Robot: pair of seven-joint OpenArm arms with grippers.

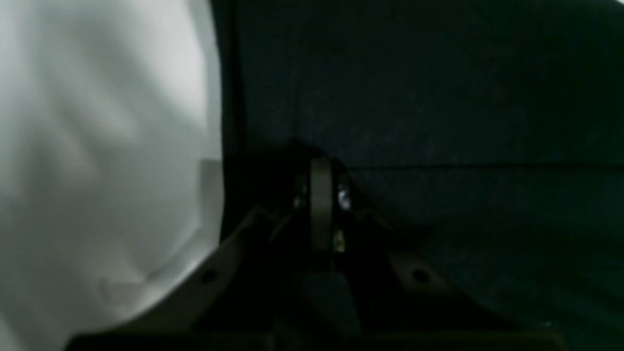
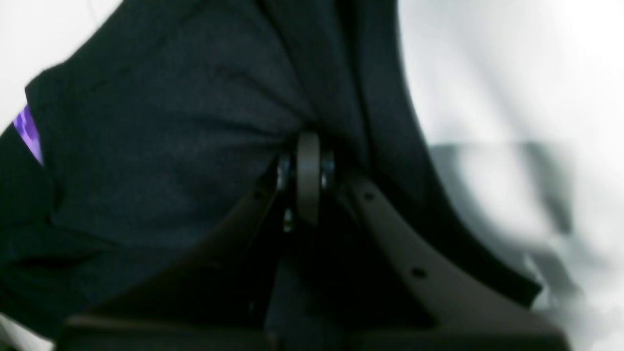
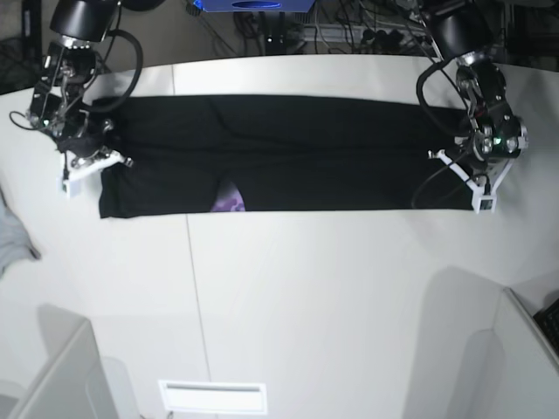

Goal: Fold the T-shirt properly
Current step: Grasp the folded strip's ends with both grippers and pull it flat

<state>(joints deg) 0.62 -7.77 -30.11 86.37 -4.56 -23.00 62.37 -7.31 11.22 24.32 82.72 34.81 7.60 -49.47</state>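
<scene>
The T-shirt (image 3: 288, 153) lies as a long black band across the far part of the white table (image 3: 332, 297), folded lengthwise, with a small purple patch of its print (image 3: 231, 203) showing at the near edge. The left gripper (image 1: 321, 170) has its jaws pressed together on the black cloth at the band's end on the base view's right; the right gripper (image 2: 308, 146) is likewise pinched tight on the cloth at the opposite end. The near hem runs straight, and beyond it a broad stretch of tabletop opens toward the camera. A grey cloth scrap (image 3: 12, 240) sits at the table's edge, well apart from the shirt. Cables and equipment (image 3: 349, 30) crowd the room behind the table.
</scene>
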